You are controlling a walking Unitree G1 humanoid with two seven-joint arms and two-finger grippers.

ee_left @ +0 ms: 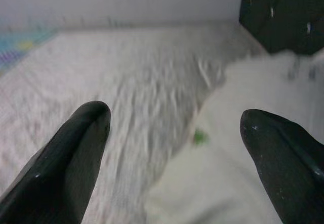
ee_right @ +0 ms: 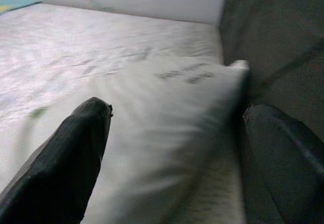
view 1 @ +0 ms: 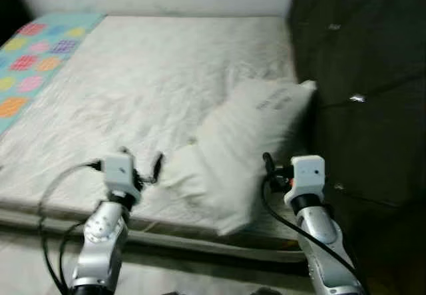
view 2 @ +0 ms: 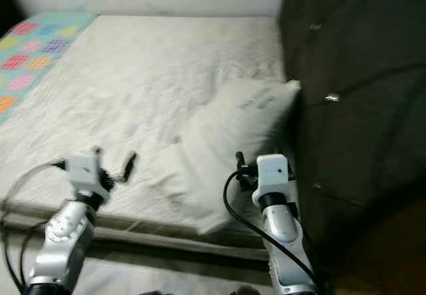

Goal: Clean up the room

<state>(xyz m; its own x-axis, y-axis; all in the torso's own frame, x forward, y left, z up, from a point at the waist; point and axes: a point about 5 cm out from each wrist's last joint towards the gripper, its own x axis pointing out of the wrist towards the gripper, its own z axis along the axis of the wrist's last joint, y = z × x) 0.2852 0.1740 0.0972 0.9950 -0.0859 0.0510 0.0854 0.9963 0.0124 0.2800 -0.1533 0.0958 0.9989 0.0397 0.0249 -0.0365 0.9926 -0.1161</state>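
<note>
your left gripper [ee_left: 174, 168] and right gripper [ee_right: 174, 158], fingers wide, flank the pillow [view 1: 243, 142] on the bed [view 1: 133, 82], probably to lift it

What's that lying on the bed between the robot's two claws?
A white pillow lies on the mattress between the left gripper and the right gripper, seen best in the left eye view. Both grippers are open.

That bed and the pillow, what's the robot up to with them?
The robot stands at the edge of a bed with both arms held out over it. A white pillow lies on the mattress beside the dark headboard. The left gripper and the right gripper are both open, pointed at the pillow from either side, holding nothing. A colourful blanket lies along the far left of the bed.
</note>
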